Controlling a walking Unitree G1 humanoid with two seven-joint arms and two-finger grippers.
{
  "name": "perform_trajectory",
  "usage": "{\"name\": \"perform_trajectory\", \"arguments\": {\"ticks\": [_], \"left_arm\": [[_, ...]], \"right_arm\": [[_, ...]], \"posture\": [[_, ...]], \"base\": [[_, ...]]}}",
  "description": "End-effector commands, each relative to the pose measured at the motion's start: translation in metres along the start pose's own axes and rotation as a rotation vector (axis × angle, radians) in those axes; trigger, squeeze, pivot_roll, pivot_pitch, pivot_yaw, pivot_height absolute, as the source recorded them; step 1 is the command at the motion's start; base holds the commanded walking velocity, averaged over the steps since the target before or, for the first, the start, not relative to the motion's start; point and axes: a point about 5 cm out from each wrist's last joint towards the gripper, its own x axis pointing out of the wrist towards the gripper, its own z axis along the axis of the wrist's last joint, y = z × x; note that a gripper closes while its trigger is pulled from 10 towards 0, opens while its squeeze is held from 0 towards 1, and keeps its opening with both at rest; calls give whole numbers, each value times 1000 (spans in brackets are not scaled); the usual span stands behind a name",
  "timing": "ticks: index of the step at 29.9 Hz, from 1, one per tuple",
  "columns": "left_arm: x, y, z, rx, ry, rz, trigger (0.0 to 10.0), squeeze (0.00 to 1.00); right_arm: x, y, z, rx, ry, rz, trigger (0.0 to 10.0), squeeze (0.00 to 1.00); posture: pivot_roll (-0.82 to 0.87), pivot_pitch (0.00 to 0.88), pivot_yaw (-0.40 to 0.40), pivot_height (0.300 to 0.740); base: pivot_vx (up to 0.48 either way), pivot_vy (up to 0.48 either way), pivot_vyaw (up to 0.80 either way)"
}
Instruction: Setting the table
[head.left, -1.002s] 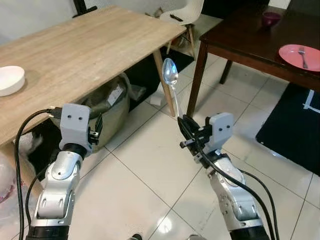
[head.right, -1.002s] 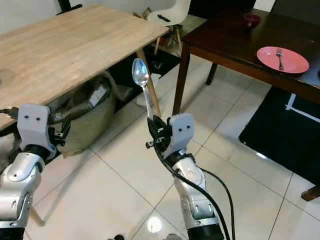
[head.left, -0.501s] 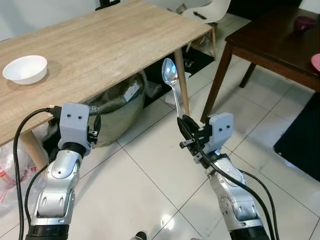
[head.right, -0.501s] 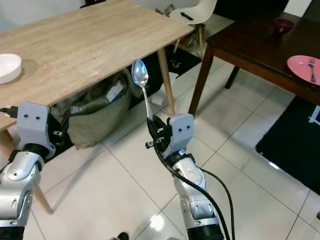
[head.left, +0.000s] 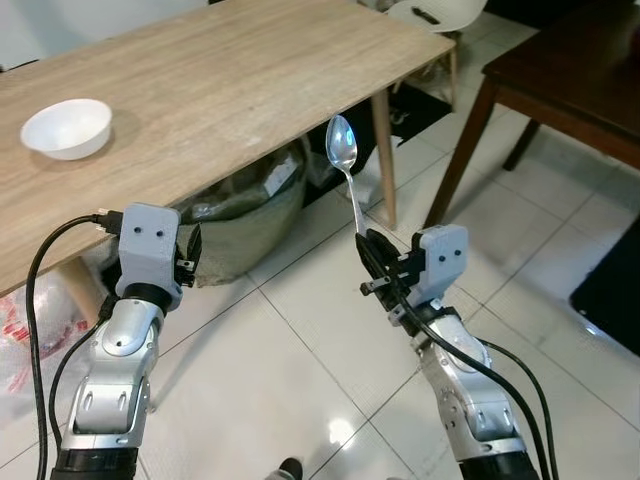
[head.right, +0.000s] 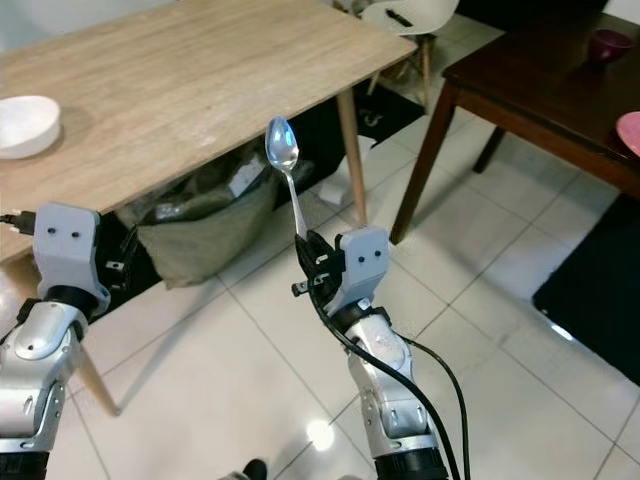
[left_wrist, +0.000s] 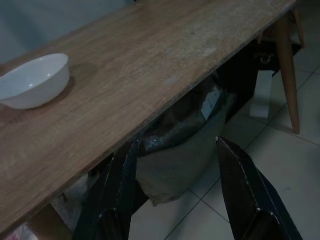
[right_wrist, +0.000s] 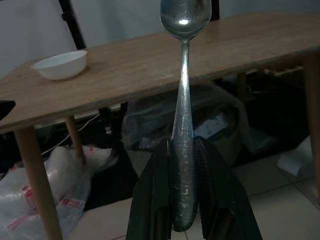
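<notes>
My right gripper (head.left: 372, 250) is shut on the handle of a silver spoon (head.left: 343, 157), which stands upright with its bowl on top, over the tiled floor in front of the light wooden table (head.left: 230, 90). In the right wrist view the spoon (right_wrist: 184, 100) is clamped between the two black fingers (right_wrist: 150, 200). A white bowl (head.left: 66, 127) sits on the table at its left part, also the white bowl (left_wrist: 34, 81) in the left wrist view. My left gripper (left_wrist: 177, 190) is open with nothing in it, held below the table's near edge.
A dark wooden table (head.right: 560, 90) stands to the right with a small dark red bowl (head.right: 611, 44) on it. A grey-green sack (head.left: 240, 215) lies under the light table, whose leg (head.left: 382, 150) is close behind the spoon. A white chair (head.left: 440, 12) stands beyond.
The camera has swung left: the light table and white bowl have come further into view and the dark table has slid right. Both arms hold the same pose with the spoon still gripped.
</notes>
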Motion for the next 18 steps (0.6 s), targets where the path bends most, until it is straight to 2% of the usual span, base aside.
{"name": "perform_trajectory", "arguments": {"ticks": [1, 18], "left_arm": [[-1, 3, -7, 9, 40, 9, 10000, 0], [0, 3, -7, 26, 41, 19, 10000, 0]], "right_arm": [[-2, 1, -1, 11, 5, -5, 10000, 0], [-2, -4, -1, 9, 7, -40, 10000, 0]], "posture": [[-48, 22, 59, 740], [-48, 22, 60, 740]], "base": [[0, 0, 788], [0, 0, 792]]}}
